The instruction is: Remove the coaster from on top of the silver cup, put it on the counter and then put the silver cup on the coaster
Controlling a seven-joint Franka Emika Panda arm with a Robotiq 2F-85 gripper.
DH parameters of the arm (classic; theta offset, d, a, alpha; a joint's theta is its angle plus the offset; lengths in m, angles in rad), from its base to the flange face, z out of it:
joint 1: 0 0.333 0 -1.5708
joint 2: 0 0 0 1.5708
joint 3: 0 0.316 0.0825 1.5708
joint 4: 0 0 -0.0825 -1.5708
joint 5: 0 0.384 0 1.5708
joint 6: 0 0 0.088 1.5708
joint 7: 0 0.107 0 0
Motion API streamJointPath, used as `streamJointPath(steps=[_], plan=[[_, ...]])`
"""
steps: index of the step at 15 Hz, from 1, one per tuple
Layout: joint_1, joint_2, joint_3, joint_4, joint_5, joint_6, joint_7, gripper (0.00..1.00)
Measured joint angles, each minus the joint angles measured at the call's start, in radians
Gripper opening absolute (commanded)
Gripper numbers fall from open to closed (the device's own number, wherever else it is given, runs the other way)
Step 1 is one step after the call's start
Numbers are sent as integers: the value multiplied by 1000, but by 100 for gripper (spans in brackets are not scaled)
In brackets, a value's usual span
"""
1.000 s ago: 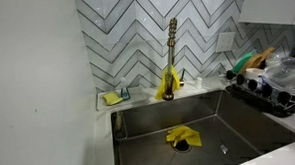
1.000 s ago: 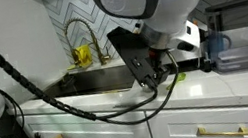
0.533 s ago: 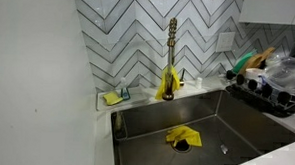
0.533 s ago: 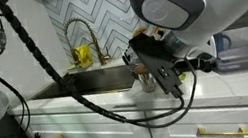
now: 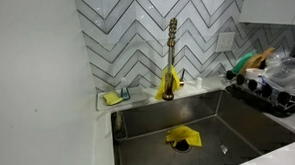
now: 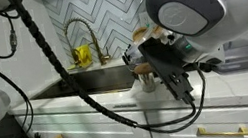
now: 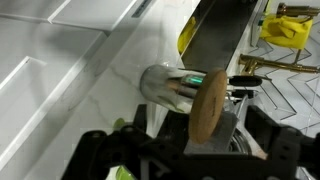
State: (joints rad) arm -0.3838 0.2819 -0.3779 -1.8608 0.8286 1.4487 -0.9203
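The silver cup (image 7: 163,85) stands on the white counter (image 7: 60,70) beside the sink; in the turned wrist view it appears sideways. A round wooden coaster (image 7: 208,104) rests on its top. My gripper (image 7: 196,152) is open, its dark fingers (image 7: 105,152) spread to either side, and the coaster and cup top sit just ahead of them, untouched. In an exterior view the cup (image 6: 146,77) shows on the counter edge, with the gripper (image 6: 164,64) right beside it and the coaster visible on top of the cup.
A steel sink (image 5: 236,121) holds a yellow cloth (image 5: 182,137). A brass faucet (image 5: 171,49) stands behind it, a dish rack (image 5: 272,88) to one side, a yellow sponge (image 5: 111,98) on the ledge. White cabinet drawers (image 6: 224,123) run below the counter.
The arm has shifted and turned a little, with the open gripper still near the cup. The cup and coaster have not moved.
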Motion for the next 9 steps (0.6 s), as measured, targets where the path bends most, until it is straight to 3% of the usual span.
streamJointPath(steps=[9], plan=[[-67, 117, 49, 54, 124, -88, 21, 100]])
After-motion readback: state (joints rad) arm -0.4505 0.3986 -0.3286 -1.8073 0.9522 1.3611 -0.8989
